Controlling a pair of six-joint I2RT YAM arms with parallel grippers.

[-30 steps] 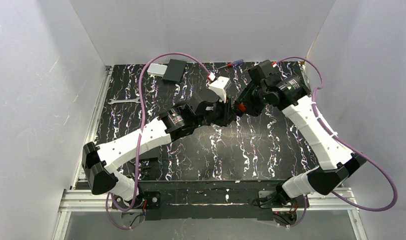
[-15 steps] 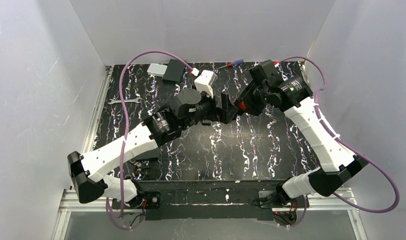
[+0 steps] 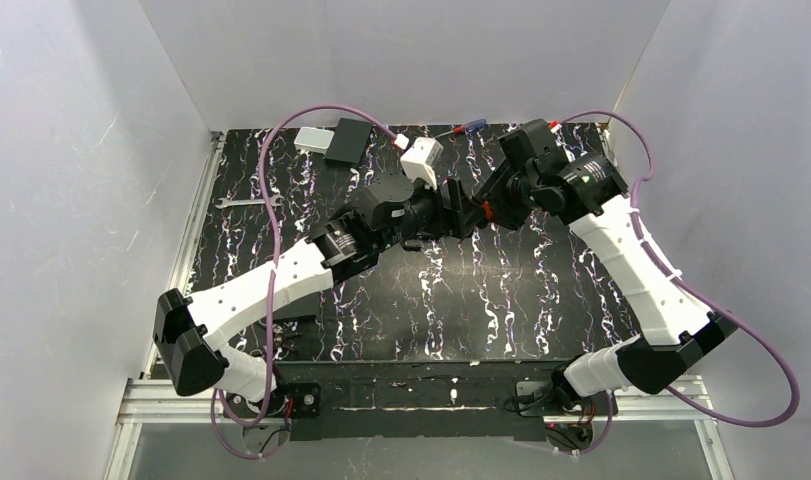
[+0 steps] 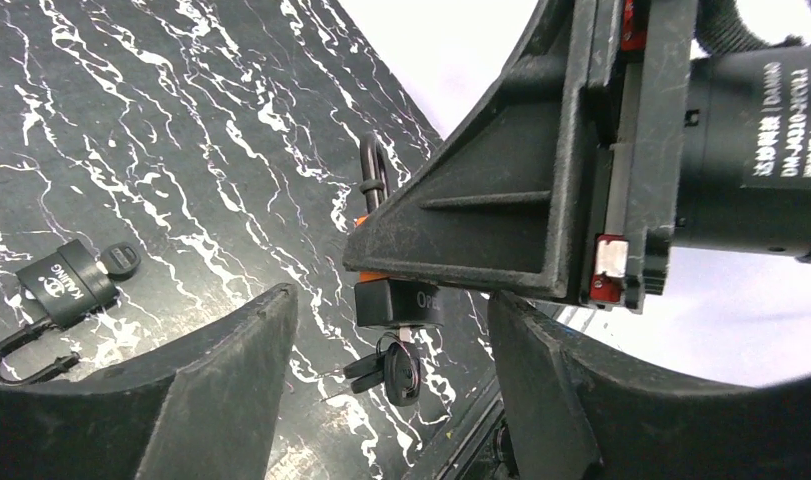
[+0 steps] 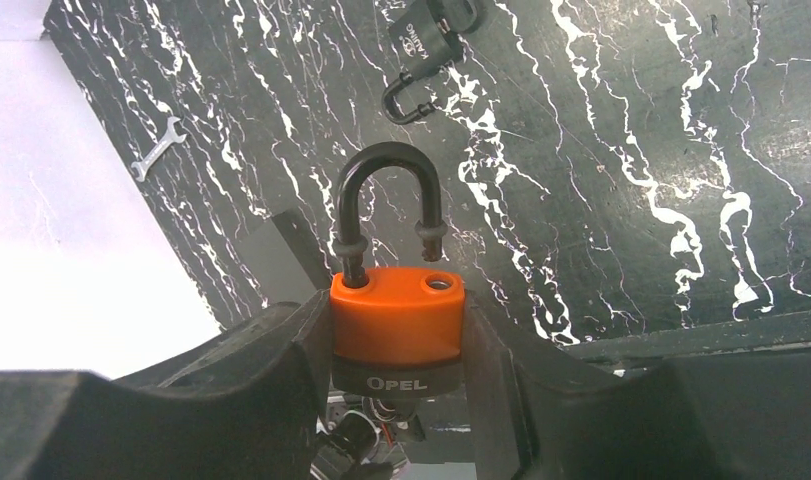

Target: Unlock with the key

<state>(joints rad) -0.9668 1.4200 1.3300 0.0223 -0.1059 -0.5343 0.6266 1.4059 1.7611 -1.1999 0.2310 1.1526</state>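
Observation:
My right gripper (image 5: pixel 399 340) is shut on an orange padlock (image 5: pixel 398 318) with a black base and holds it above the table. The padlock's black shackle (image 5: pixel 386 190) has one leg lifted out of its hole. The key (image 4: pixel 402 371), dark-headed, sticks in the padlock's underside (image 4: pixel 399 303), and spare keys dangle beside it. My left gripper (image 4: pixel 391 390) is open, its fingers (image 4: pixel 231 385) either side of the key without touching it. In the top view the two grippers meet near the table's middle back, left gripper (image 3: pixel 459 208) against right gripper (image 3: pixel 484 211).
A black padlock (image 4: pixel 64 287) lies on the marbled table (image 3: pixel 501 300) with its shackle open and a dark key head at its side; the right wrist view also shows this black padlock (image 5: pixel 429 35). A silver wrench (image 3: pixel 249 202) lies far left. A black box (image 3: pixel 349 140) and a screwdriver (image 3: pixel 461 128) sit at the back.
My left gripper was shut at the padlock's underside and now stands open. The left arm drew back to the left, then came in toward the padlock again. The right arm held still.

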